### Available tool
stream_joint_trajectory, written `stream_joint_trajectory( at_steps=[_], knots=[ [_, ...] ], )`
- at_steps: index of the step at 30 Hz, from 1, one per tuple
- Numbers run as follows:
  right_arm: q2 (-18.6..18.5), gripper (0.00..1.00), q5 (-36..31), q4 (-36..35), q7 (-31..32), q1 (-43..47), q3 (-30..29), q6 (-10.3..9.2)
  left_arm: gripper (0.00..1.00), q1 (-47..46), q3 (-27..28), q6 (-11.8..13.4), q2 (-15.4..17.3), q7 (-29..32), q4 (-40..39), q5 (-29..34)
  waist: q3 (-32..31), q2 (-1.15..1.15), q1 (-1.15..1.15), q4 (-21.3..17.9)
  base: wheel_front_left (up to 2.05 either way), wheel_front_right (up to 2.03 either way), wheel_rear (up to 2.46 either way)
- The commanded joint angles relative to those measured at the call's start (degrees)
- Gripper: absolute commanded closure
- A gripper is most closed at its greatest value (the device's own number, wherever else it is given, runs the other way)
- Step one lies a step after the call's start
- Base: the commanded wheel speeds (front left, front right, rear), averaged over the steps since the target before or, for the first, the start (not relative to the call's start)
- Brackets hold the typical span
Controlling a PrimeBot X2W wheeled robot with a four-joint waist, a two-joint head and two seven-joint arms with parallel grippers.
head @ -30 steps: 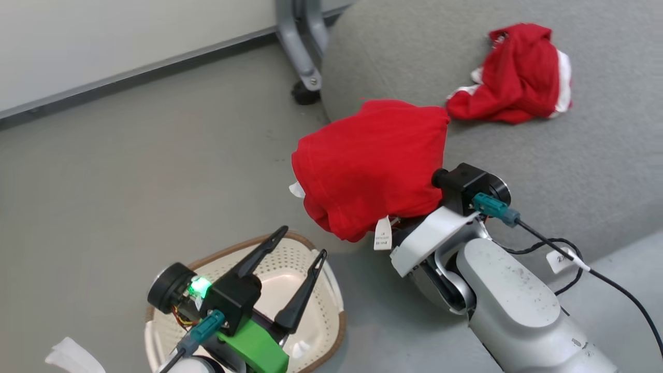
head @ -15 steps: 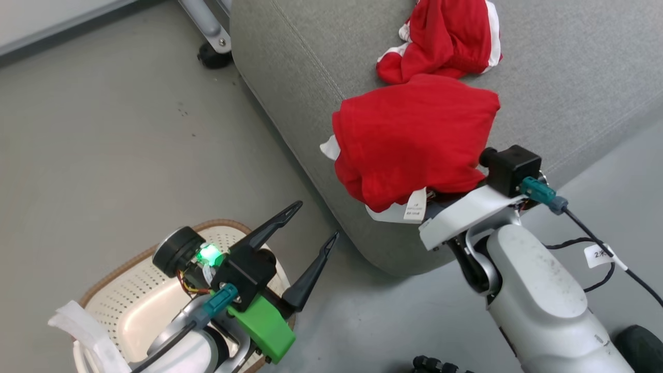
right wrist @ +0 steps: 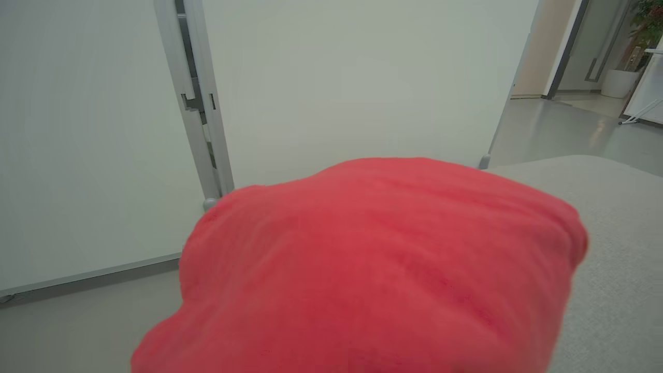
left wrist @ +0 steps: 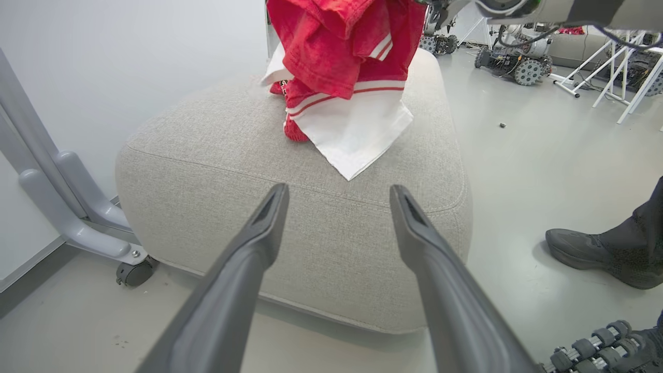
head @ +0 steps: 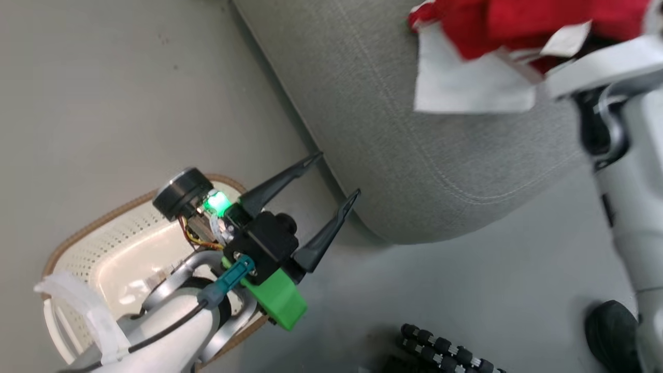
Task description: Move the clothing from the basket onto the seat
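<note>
1. Cream-white perforated plastic basket (head: 93, 243) with a brown woven-look rim sat on the floor at the lower left of the head view. What showed of its inside past the left arm held no clothing.
2. Just right of it, the left gripper (head: 336, 173) kept its two long dark fingers spread wide around nothing, as it had a second before.
3. Across the upper middle lay the large light-grey woven-fabric seat (head: 414, 171). The head view had swung, so the cushion's shift across the frame was the camera's doing.
4. At the upper right hung the soft bright-red garment (head: 518, 20) with a white panel. A second before it was over the cushion's corner and the floor; now it was above the cushion's top. The right gripper, buried under the cloth, stayed pressed together, pinching it. I judged the carry nearly done, with release remaining.
5. In the left wrist view the garment (left wrist: 336, 46) hung with its long axis running top to bottom. Its white corner pointed down-frame; whether it touched the cushion I could not tell. A second red garment (left wrist: 294, 132) lay behind it on the cushion.
</note>
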Motion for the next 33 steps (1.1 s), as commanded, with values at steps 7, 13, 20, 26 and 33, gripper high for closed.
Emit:
stream_joint_trajectory(
  at_steps=[7, 13, 20, 26, 33],
  knots=[
    [-6.2, 1.0, 1.2, 5.9, -0.2, -9.0, -3.3, -0.06, 0.0, -6.3, -0.7, -1.6, 0.2, 0.9, -1.1, 2.2, 11.4, 0.0, -0.01, 8.0, 0.0, 0.0, 0.0],
    [-7.5, 1.0, 1.9, 14.6, -0.2, -12.4, -3.2, -0.06, 0.0, -8.5, -1.7, -2.2, -0.2, 0.8, -0.9, 2.5, 14.3, 0.0, -0.01, 9.9, 0.0, 0.0, 0.0],
    [-6.1, 0.0, 0.7, 17.0, -0.2, -11.3, -5.4, -0.06, 0.0, -8.9, -1.9, -1.8, -0.2, 0.0, 0.1, 2.4, 14.9, 0.0, -0.01, 10.1, 0.0, 0.0, 0.0],
    [-4.2, 0.0, -1.5, 14.0, -0.2, -6.5, -9.6, -0.07, 0.0, -8.3, -1.6, -1.3, -0.5, -1.5, 0.9, 1.8, 13.2, 0.0, -0.01, 9.5, 0.0, 0.0, 0.0],
    [-1.9, 0.0, -4.4, 7.9, -0.2, 1.0, -12.8, -0.06, 0.0, -6.4, -1.2, 0.1, -0.7, -3.9, 2.3, 1.2, 9.6, 0.0, -0.01, 8.8, 0.0, 0.0, 0.0]
  ],
)
